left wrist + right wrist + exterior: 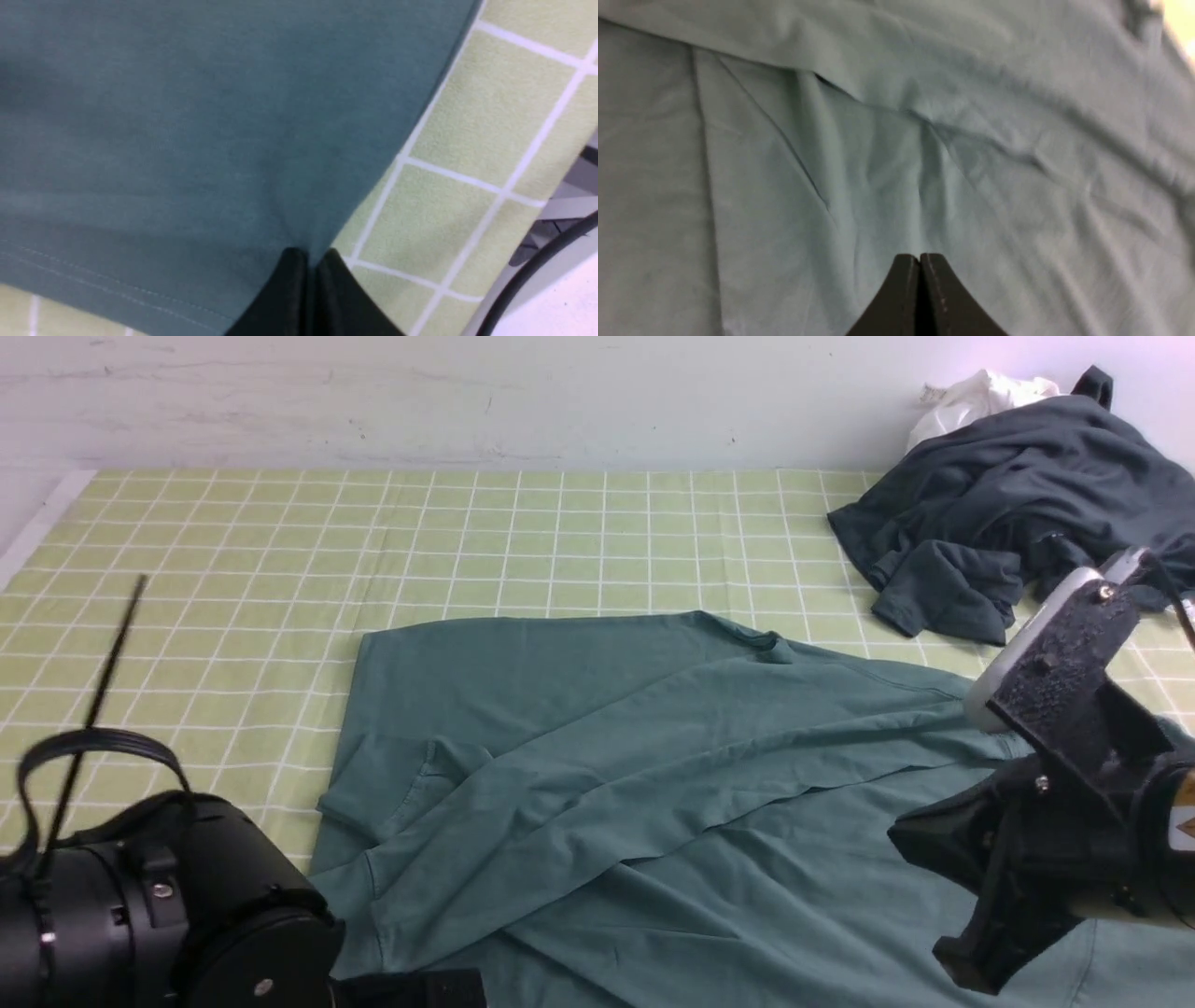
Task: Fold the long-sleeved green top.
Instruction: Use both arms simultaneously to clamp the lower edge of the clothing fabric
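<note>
While the green long-sleeved top [597, 756] is lying creased across the bench [233, 569], the left jaws are pinching its side edge and the right jaws are sitting closed over its body; so thin a pinch is likely risking slipping free mid-fold.

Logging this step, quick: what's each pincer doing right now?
Left pincer: closed on an edge of the green top.
Right pincer: closed, hovering empty over it.
</note>
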Robot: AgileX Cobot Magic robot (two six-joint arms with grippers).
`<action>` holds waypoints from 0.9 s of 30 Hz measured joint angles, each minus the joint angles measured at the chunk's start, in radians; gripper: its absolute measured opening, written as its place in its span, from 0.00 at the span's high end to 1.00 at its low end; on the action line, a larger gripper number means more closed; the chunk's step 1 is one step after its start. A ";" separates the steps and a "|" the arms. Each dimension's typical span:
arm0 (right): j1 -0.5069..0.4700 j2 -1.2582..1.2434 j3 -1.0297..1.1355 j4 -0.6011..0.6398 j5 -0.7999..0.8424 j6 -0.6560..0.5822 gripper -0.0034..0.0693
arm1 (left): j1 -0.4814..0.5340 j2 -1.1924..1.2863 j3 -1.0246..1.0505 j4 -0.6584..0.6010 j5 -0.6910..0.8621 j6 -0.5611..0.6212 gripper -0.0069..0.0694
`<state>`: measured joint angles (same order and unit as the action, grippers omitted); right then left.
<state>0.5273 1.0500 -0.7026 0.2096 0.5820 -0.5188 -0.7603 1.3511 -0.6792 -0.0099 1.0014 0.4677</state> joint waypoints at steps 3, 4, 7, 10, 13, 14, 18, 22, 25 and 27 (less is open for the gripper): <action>0.021 -0.071 0.000 -0.015 0.081 -0.097 0.97 | 0.000 -0.038 -0.001 0.000 0.014 -0.007 0.91; 0.024 -0.086 0.000 -0.037 0.138 -0.131 0.97 | 0.000 -0.048 -0.001 0.000 0.017 -0.008 0.91; 0.025 -0.088 0.033 -0.144 0.298 -0.188 0.97 | 0.000 -0.061 -0.001 -0.001 0.017 -0.021 0.91; 0.025 -0.062 0.118 -0.241 0.356 -0.202 0.92 | 0.000 -0.061 -0.001 -0.001 0.011 -0.030 0.91; 0.025 -0.037 0.206 -0.322 0.337 -0.206 0.85 | 0.000 -0.061 -0.001 -0.002 -0.002 -0.032 0.91; 0.025 -0.018 0.246 -0.379 0.306 -0.207 0.80 | 0.000 -0.061 -0.001 -0.006 -0.010 -0.032 0.91; 0.025 0.019 0.308 -0.493 0.213 -0.182 0.69 | 0.000 -0.061 -0.001 -0.036 -0.011 -0.033 0.91; 0.025 0.047 0.332 -0.597 0.167 -0.123 0.63 | 0.000 -0.061 -0.001 -0.069 -0.011 -0.033 0.91; 0.024 0.087 0.337 -0.700 0.146 -0.054 0.62 | 0.000 -0.061 -0.001 -0.083 -0.011 -0.033 0.91; 0.017 0.111 0.337 -0.736 0.118 -0.031 0.62 | 0.000 -0.061 -0.001 -0.085 -0.011 -0.033 0.91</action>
<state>0.5440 1.1607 -0.3657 -0.5266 0.7002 -0.5502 -0.7603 1.2906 -0.6804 -0.0947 0.9903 0.4344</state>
